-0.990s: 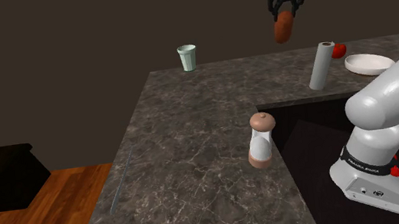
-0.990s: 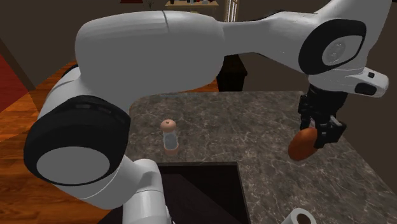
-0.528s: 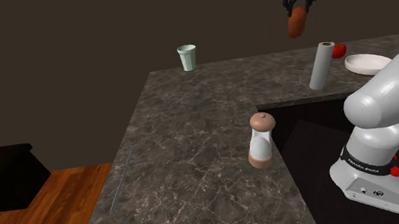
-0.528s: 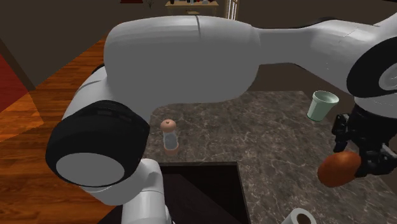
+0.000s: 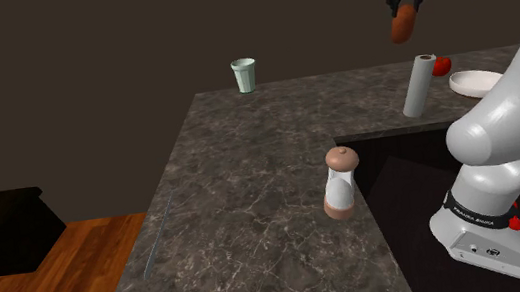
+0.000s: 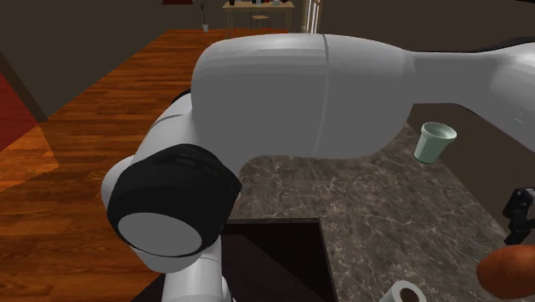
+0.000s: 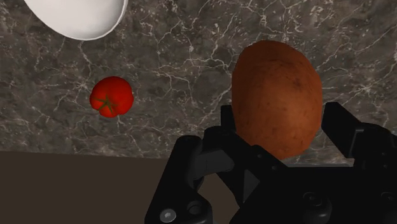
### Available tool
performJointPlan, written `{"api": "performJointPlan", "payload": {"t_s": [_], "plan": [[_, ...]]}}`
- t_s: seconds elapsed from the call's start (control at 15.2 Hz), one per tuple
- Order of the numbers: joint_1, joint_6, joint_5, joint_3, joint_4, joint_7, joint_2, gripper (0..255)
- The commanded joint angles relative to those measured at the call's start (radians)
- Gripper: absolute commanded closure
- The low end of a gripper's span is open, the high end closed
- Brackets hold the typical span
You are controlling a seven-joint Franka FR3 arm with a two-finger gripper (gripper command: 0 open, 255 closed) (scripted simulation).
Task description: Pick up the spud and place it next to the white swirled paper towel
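Spud [image 7: 277, 98] sits clamped between the two black fingers [image 7: 348, 130] of the tool [image 5: 405, 10]. In the wrist view I see its rough russet-brown skin, finely speckled, and its egg-shaped bulk bulging out past the fingertips. In the shoulder view it hangs in the air at the upper right of the frame, well above the tabletop [image 5: 244, 202]. It is higher than the paper towel [image 5: 418, 85] and apart from it.

That roll is a plain pale grey cylinder standing upright near the tabletop's far edge. Just right of it in the frame lies a glossy red tomato [image 5: 442, 65], rounded and slightly lobed, with a green star at its stem in the wrist view. Further right sits a shallow white dish [image 5: 480, 83] with a smooth rim.

The tabletop is dark stone veined with fine white lines. A pale green tapered cup [image 5: 244, 74] stands near its far left corner. A shaker [image 5: 342, 182] with a clear body and a tan rounded cap and base stands near the frame's middle, at the lip of a dark recess [image 5: 402, 169]. Glossy orange-brown plank floor [image 5: 51, 274] shows at lower left.

In the second exterior view the arm [image 6: 300, 94] bulks across the upper middle as a smooth white shell, and I can see the spud peeking in at the lower right corner.
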Motion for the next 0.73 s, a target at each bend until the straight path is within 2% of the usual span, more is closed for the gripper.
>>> {"api": "performJointPlan", "payload": {"t_s": [0.0,0.66], "plan": [[-0.003,0.02,0.001,-0.004,-0.014,-0.007,0.005,255],[-0.004,0.156,-0.004,-0.005,-0.164,0.002,-0.009,255]]}}
